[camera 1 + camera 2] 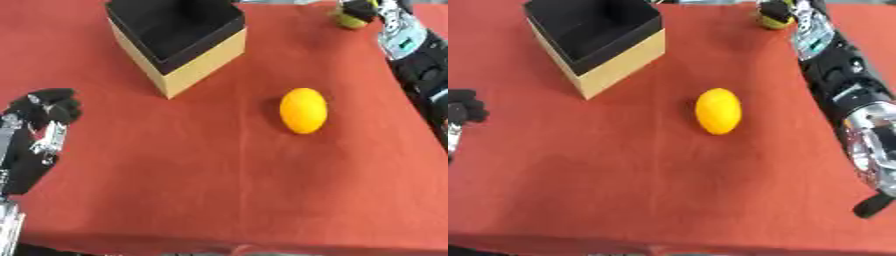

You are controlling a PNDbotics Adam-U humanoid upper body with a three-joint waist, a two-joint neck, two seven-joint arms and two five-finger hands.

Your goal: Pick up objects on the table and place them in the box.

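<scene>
An orange oval fruit (304, 110) lies on the red tablecloth right of centre. A tan box (179, 37) with a black lining stands open at the back left. My right arm (833, 75) stretches along the right edge to the far right corner. There my right hand (360, 8) has its fingers open near a small yellow-green object (350, 21), which is partly hidden by them. Far from both objects, my left hand (39, 127) hovers at the left edge with its fingers up and relaxed, holding nothing.
The red cloth (201, 190) covers the whole table, and its front edge runs along the bottom of the view. Bare cloth lies between the fruit and the box.
</scene>
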